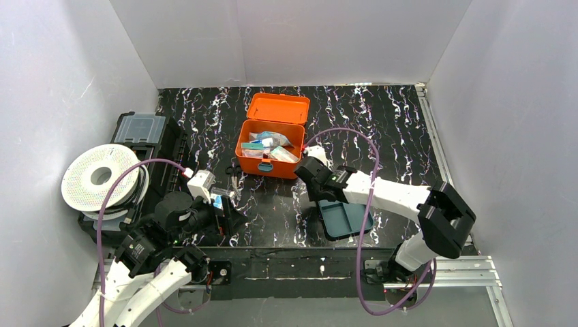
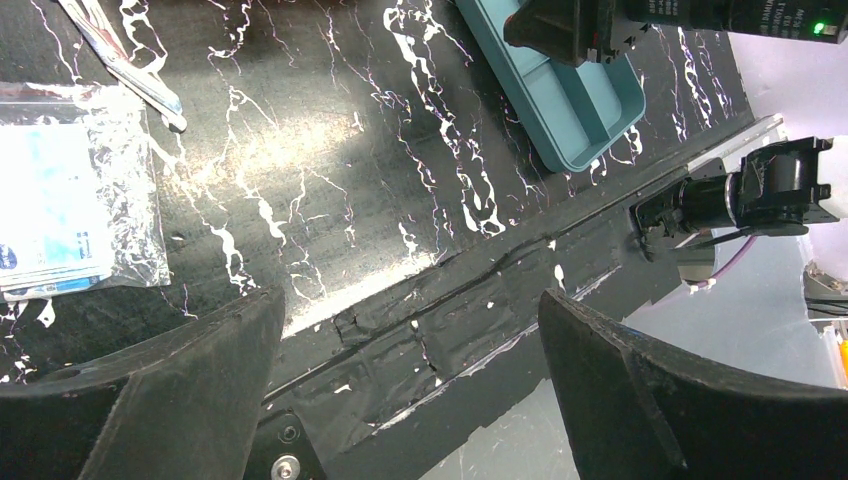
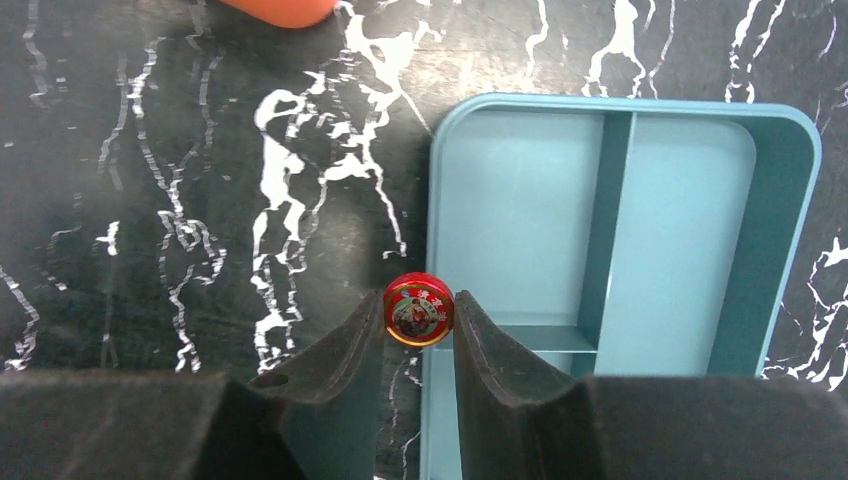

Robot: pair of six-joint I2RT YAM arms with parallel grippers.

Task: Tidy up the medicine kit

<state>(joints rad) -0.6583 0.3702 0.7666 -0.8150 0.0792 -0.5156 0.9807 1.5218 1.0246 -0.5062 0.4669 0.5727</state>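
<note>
The medicine kit point(image 1: 270, 147), an orange box with its lid point(image 1: 278, 107) swung back, stands open at mid table with packets inside; one orange corner point(image 3: 280, 10) shows in the right wrist view. My right gripper point(image 3: 419, 312) is shut on a small round red tin point(image 3: 419, 307), held over the left rim of the teal divided tray point(image 3: 520, 200). From above, this gripper point(image 1: 312, 178) sits between the kit and the tray point(image 1: 344, 218). My left gripper point(image 2: 410, 298) hangs wide open and holds nothing above the table's front edge, left of the tray point(image 2: 580, 110).
A clear bag with a blue and white packet point(image 2: 60, 210) lies by the left gripper, with black-handled scissors point(image 2: 120, 60) beyond it. A black case with a clear lid point(image 1: 140, 129) and a white spool point(image 1: 102, 178) stand at the left. White walls enclose the table.
</note>
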